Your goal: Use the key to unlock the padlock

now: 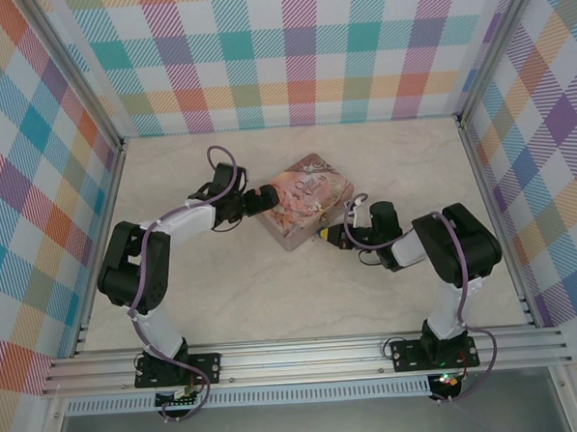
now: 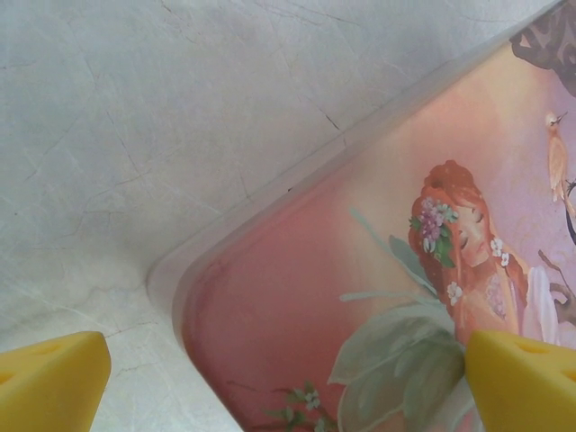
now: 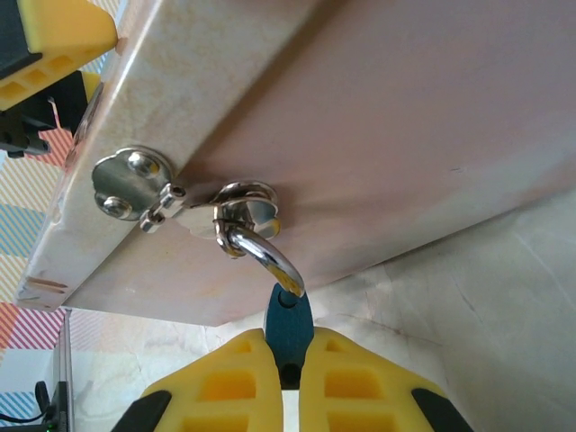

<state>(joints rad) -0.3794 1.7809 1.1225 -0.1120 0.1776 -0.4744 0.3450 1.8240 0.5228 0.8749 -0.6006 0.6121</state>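
Right wrist: the right gripper [image 3: 289, 360] is closed tight on the blue body of the padlock [image 3: 288, 324]. The padlock's long axis points away from the gripper, up to the clasp [image 3: 225, 211] on the side wall of the pink tin [image 3: 405, 135].

Left wrist: the left gripper [image 2: 288, 382] stands wide apart, holding nothing, over a corner of the tin.

From above: the right gripper is the nearer one to the padlock. No writing can be read.
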